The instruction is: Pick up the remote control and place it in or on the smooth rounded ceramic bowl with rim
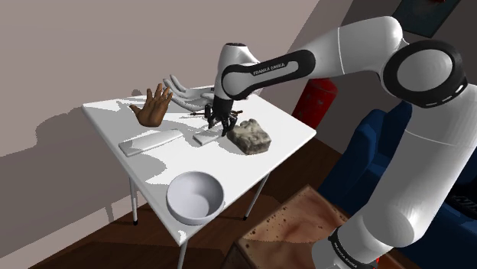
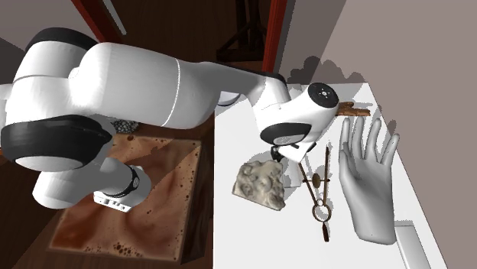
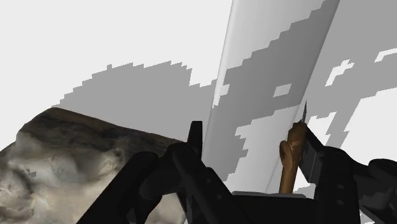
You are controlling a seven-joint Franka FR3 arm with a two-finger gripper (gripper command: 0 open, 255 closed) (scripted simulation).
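The gripper (image 3: 251,137) is down at the table top with its two black fingers standing apart; a long pale flat slab, which I take to be the remote control (image 3: 270,70), runs between them; whether the fingertips already press its edges I cannot tell, so I judge it bracketed, not clasped. In the shoulder view the remote lies flat on the white table (image 1: 111,115) directly under the hand, about mid-table.

Just beside the gripper, on the shoulder view's right, sits a grey-brown rock (image 1: 251,136); a brown compass (image 2: 317,191) lies on the far side, one of its legs close against a finger in the wrist view. Farther back stand a brown model hand (image 1: 153,105) and a white model hand (image 1: 187,93); a second pale flat slab (image 1: 150,142) lies to the shoulder view's left of the remote.

The bowl (image 1: 191,200), white and rounded with a plain rim, stands at the near edge of the table, well apart from the gripper; nothing is in it.

As for progress, I judge the reach done and the grasp at hand; closing on the remote, lifting it, carrying it near-side to the bowl and letting go are all left; the rock and compass crowd the fingers, so a clean lift needs care.
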